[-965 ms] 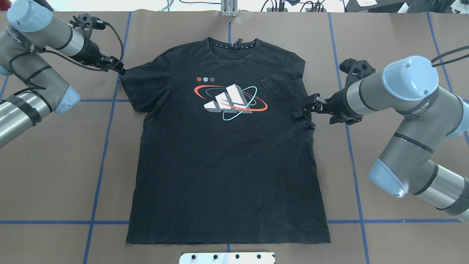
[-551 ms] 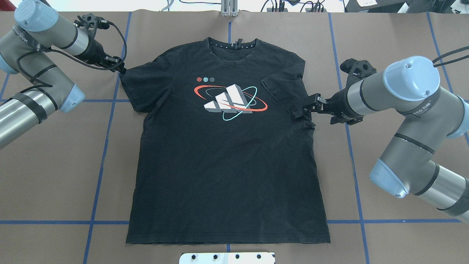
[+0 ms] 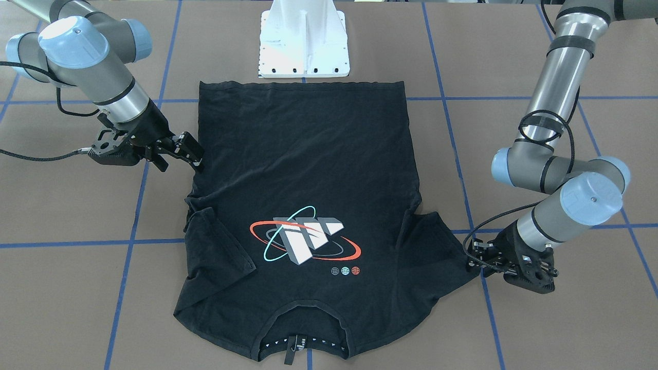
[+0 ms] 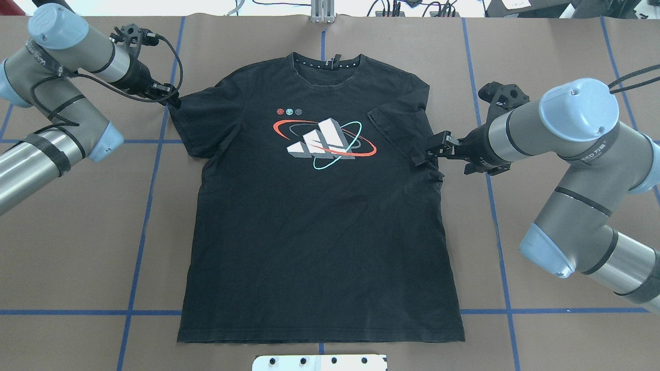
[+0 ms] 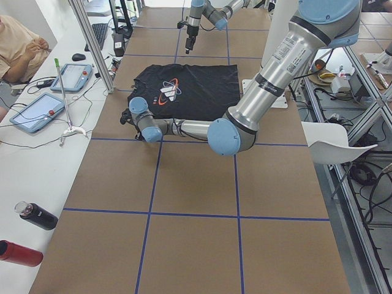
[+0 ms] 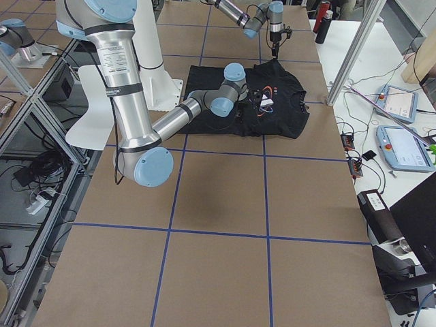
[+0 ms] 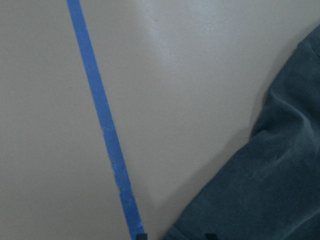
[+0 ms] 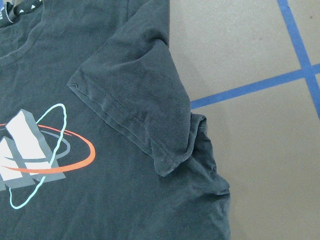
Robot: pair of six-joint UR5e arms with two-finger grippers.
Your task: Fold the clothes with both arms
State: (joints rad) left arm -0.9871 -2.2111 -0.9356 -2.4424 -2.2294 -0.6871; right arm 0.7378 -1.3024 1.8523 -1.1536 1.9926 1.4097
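Observation:
The black T-shirt (image 4: 319,232) lies flat on the brown table, orbit graphic (image 4: 324,138) up and collar at the far side. One sleeve (image 8: 135,105) is folded inward over the body. My right gripper (image 4: 430,149) hovers at that sleeve's outer corner, open, with no cloth between its fingers (image 3: 190,146). The other sleeve (image 4: 198,126) lies spread out flat. My left gripper (image 4: 172,99) sits at its outer tip. In the left wrist view its fingertips (image 7: 141,236) stand apart, with the sleeve's hem (image 7: 270,190) between them.
The white pedestal base (image 3: 304,41) stands just behind the shirt's bottom hem. Blue tape lines (image 4: 149,206) grid the tabletop. On the operators' side are tablets (image 5: 37,113), two bottles (image 5: 37,215) and a seated person (image 5: 18,43). Metal frame posts (image 5: 92,43) rise there.
My left arm's elbow has swung toward the shirt and its gripper has edged slightly closer to the sleeve tip. The right arm and the shirt have stayed still.

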